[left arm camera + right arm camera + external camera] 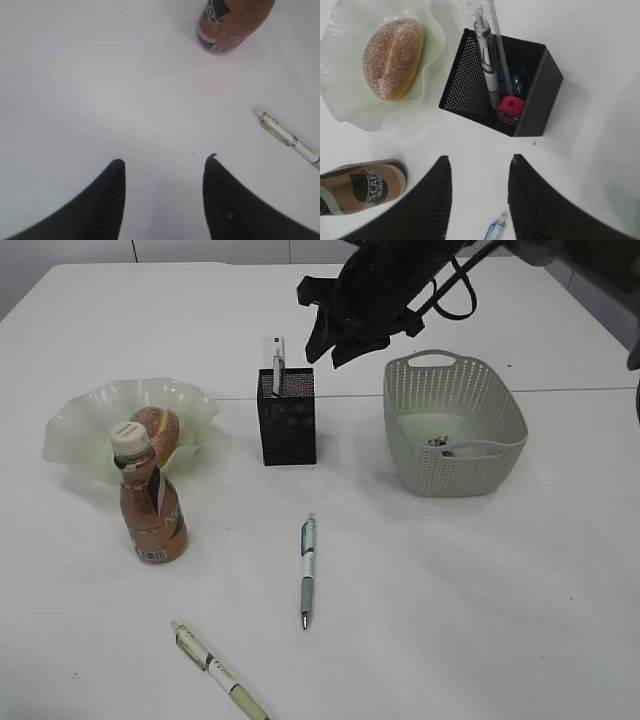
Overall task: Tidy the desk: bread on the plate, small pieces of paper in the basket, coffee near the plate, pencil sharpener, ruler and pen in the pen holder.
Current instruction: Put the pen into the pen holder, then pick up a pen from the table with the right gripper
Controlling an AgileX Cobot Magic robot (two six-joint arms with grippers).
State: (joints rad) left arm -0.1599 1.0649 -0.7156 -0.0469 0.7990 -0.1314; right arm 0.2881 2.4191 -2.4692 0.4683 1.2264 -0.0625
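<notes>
A black mesh pen holder stands mid-table. The right wrist view shows it holding a pen, a clear ruler and a red pencil sharpener. The bread lies on the pale green plate, with the coffee bottle upright in front. A blue pen and a yellow-green pen lie on the table. My right gripper is open and empty, high above the pen holder. My left gripper is open and empty over bare table, near the coffee bottle and yellow-green pen.
A green perforated basket stands right of the pen holder with small paper pieces inside. A blue object also sits in the pen holder. The left arm is out of the exterior view.
</notes>
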